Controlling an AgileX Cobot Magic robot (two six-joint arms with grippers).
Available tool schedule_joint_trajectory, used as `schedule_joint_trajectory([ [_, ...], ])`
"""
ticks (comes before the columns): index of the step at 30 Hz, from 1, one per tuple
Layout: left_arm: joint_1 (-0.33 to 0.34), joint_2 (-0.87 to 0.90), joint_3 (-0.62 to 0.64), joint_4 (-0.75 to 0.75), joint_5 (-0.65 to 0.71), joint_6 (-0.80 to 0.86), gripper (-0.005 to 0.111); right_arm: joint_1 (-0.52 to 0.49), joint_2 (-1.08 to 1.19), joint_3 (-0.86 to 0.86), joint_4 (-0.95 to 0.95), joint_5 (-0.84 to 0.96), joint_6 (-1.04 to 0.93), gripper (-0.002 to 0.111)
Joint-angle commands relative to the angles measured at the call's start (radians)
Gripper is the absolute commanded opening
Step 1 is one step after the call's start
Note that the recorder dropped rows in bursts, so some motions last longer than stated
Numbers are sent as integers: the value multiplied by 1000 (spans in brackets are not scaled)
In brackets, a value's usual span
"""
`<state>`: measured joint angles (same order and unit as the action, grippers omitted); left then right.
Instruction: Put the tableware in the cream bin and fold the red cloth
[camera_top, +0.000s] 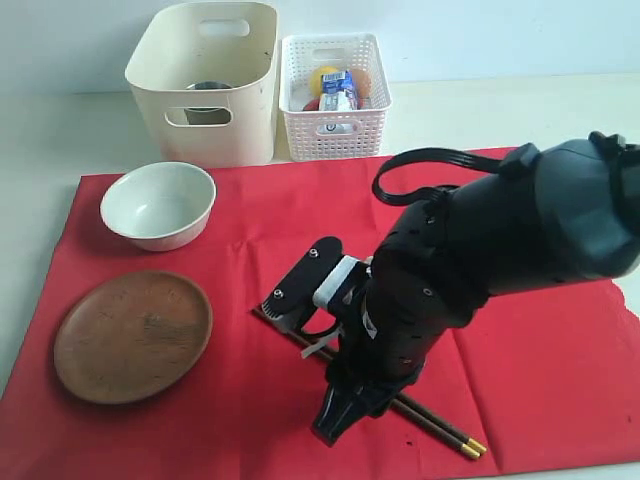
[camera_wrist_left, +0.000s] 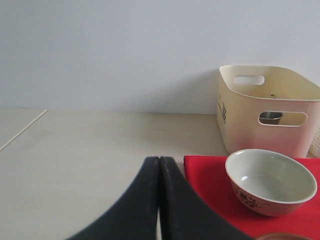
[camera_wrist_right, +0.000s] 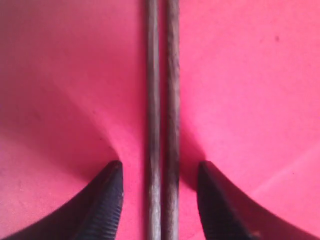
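Note:
Two dark gold-tipped chopsticks (camera_top: 445, 428) (camera_wrist_right: 162, 100) lie side by side on the red cloth (camera_top: 260, 250) (camera_wrist_right: 250, 75). My right gripper (camera_top: 335, 420) (camera_wrist_right: 160, 167) is down over them, open, one finger on each side with a gap to both sticks. The pale bowl (camera_top: 158, 204) (camera_wrist_left: 270, 180) and the brown wooden plate (camera_top: 133, 335) rest on the cloth's left part. The cream bin (camera_top: 205, 85) (camera_wrist_left: 267, 107) stands behind the cloth, and a steel cup (camera_top: 207, 112) (camera_wrist_left: 270, 117) shows through its handle hole. My left gripper (camera_wrist_left: 159, 160) is shut and empty, off the cloth's left corner.
A white lattice basket (camera_top: 333, 95) with a milk carton (camera_top: 338, 92) and a lemon (camera_top: 322, 75) stands right of the bin. The right arm's bulk (camera_top: 500, 250) covers the cloth's middle right. The cloth's front edge runs just below the chopstick tips.

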<state>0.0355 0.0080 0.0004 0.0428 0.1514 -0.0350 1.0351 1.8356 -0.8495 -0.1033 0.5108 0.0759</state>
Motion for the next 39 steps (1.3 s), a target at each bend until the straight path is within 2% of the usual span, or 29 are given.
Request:
schedule_joint_trajectory([
  [1, 3, -3, 0, -5, -4, 0, 0, -7, 39, 4, -12, 5, 4, 40],
  [6, 3, -3, 0, -5, -4, 0, 0, -7, 32, 4, -14, 17, 2, 11],
  [9, 3, -3, 0, -5, -4, 0, 0, -7, 28, 4, -14, 17, 2, 0],
  [19, 3, -3, 0, -5, -4, 0, 0, -7, -60, 4, -10, 42, 4, 0],
  [30, 3, -3, 0, -5, -4, 0, 0, -7, -62, 4, -13, 34, 50, 1],
  [33, 3, -3, 0, -5, -4, 0, 0, -7, -60, 4, -13, 16, 111, 11],
  [37, 3, -3, 0, -5, -4, 0, 0, -7, -32, 4, -12, 6, 111, 31],
  [39, 3, -3, 0, -5, -4, 0, 0, -7, -10, 4, -10, 8, 108, 36],
])
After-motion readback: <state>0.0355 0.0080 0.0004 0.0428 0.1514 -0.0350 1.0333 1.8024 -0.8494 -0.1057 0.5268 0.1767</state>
